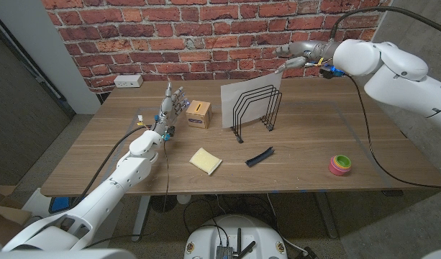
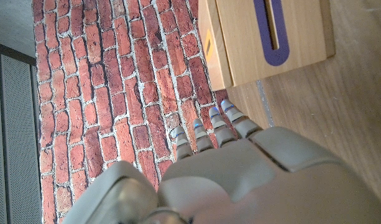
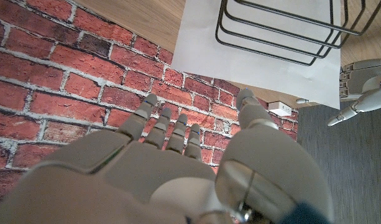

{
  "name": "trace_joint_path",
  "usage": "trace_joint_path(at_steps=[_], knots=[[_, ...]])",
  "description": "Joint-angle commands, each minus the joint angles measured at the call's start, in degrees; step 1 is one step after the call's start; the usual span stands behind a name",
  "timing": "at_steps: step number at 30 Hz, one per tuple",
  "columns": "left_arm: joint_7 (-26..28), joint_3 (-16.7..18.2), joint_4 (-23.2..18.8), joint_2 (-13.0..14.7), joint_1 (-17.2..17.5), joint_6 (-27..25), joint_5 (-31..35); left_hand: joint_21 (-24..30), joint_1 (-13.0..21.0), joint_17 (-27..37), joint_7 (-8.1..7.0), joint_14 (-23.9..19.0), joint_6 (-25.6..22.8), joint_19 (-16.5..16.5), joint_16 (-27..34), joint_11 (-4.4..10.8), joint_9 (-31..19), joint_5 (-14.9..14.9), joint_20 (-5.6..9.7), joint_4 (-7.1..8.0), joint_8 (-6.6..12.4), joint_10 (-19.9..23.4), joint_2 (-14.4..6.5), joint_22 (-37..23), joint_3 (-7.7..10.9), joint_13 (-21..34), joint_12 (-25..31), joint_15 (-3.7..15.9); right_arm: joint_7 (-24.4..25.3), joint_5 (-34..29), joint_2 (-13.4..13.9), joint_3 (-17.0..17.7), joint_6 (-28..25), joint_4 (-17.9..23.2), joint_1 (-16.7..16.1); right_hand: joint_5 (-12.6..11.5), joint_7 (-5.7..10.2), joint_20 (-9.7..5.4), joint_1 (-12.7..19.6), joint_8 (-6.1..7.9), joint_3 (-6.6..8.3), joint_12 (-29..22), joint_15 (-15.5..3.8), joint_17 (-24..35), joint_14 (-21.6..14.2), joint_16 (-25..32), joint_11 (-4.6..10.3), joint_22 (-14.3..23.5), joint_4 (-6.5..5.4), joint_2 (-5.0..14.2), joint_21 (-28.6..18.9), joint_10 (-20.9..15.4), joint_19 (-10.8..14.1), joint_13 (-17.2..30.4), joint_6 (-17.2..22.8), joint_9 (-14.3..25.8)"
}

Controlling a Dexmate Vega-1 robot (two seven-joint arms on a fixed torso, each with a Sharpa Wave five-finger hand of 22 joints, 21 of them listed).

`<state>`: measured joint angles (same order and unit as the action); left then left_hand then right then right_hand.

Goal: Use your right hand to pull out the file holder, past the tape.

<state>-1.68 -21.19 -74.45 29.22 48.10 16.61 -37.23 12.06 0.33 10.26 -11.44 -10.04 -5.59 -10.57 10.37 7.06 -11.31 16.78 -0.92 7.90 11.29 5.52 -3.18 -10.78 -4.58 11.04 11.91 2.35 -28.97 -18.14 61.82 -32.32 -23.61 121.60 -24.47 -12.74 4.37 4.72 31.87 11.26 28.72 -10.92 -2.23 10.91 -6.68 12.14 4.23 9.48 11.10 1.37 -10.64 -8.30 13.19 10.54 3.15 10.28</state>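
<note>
The black wire file holder (image 1: 255, 112) stands upright at the table's middle back, with a white sheet (image 1: 243, 92) leaning in it. My right hand (image 1: 299, 53) hovers in the air just above and behind the holder's right top corner, fingers stretched toward the sheet's upper corner and holding nothing. In the right wrist view that right hand (image 3: 178, 168) has its fingers extended, with the sheet (image 3: 252, 59) and the file holder (image 3: 283, 28) beyond them. A stack of pink and green cups lies near the front right. My left hand (image 1: 174, 101) stands upright with empty fingers, left of a wooden box (image 1: 198, 114).
A yellow sponge (image 1: 206, 160) and a short black bar (image 1: 260, 156) lie in front of the holder. A white power strip (image 1: 128, 81) sits at the back left by the brick wall. The left wrist view has the wooden box (image 2: 265, 37) with its purple slot beyond my left hand (image 2: 240, 180).
</note>
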Motion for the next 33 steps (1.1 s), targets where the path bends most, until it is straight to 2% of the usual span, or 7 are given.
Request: trace_joint_path(at_steps=[1,9,21,28,33], knots=[[0.00,0.01,0.00,0.00,0.01,0.00,-0.01,0.42,-0.15,0.15,-0.51,-0.35,-0.09,-0.51,0.36,0.35,-0.09,0.24,0.05,0.40,0.24,-0.12,-0.58,-0.32,0.02,0.32,0.32,0.21,-9.50,-4.65,-3.57,-3.41,3.85,-3.42,6.66,-0.31,0.89,0.56,1.59,0.41,0.55,-0.46,-1.90,0.21,-0.99,0.37,0.33,0.08,0.01,-0.44,0.13,-0.71,0.20,0.35,0.30,0.29],[0.00,0.00,0.02,-0.02,-0.01,0.01,0.00,0.43,-0.15,0.15,-0.48,-0.38,-0.08,-0.53,0.37,0.33,-0.09,0.24,0.04,0.40,0.23,-0.09,-0.58,-0.32,0.02,0.32,0.34,0.32,-15.11,-6.38,-6.59,-5.59,7.52,-7.40,10.91,-0.13,0.88,0.90,3.22,0.73,0.66,-0.66,-2.11,0.32,-1.97,0.72,0.38,0.09,-0.10,-1.48,-0.11,-1.35,0.80,0.46,0.97,0.36],[0.00,-0.02,0.05,-0.04,-0.02,0.03,0.01,0.42,-0.15,0.15,-0.58,-0.35,-0.04,-0.51,0.35,0.38,-0.09,0.23,0.03,0.41,0.21,-0.06,-0.58,-0.33,0.02,0.32,0.35,0.25,-19.52,-8.89,-9.33,-7.55,12.02,-10.87,14.10,0.66,1.38,0.55,5.82,1.41,0.64,-1.35,-3.05,0.56,-4.08,1.49,0.64,0.12,-0.37,-3.11,-0.44,-3.68,2.29,0.69,2.84,0.52],[0.00,-0.02,0.05,-0.05,-0.02,0.04,0.01,0.42,-0.15,0.15,-0.54,-0.37,-0.05,-0.52,0.36,0.36,-0.09,0.23,0.01,0.41,0.22,-0.06,-0.58,-0.33,0.02,0.32,0.35,0.23,-21.95,-10.20,-10.46,-8.44,14.19,-12.38,15.44,1.89,1.63,0.48,5.59,1.82,-0.62,-1.73,-3.45,0.81,-5.62,2.09,0.84,0.13,-0.91,-5.63,-0.65,-5.42,3.57,0.86,4.41,0.60],[0.00,-0.01,0.05,-0.04,-0.02,0.03,0.01,0.41,-0.15,0.15,-0.52,-0.38,-0.06,-0.50,0.37,0.29,-0.09,0.23,0.05,0.41,0.22,-0.05,-0.58,-0.33,0.01,0.32,0.35,0.22,-22.01,-10.89,-11.24,-8.83,16.73,-14.01,15.94,2.00,1.80,0.17,5.59,1.97,-1.21,-1.87,-3.87,0.95,-6.71,2.52,1.16,0.15,-1.05,-6.70,-0.93,-6.32,4.82,0.97,5.11,0.65]])
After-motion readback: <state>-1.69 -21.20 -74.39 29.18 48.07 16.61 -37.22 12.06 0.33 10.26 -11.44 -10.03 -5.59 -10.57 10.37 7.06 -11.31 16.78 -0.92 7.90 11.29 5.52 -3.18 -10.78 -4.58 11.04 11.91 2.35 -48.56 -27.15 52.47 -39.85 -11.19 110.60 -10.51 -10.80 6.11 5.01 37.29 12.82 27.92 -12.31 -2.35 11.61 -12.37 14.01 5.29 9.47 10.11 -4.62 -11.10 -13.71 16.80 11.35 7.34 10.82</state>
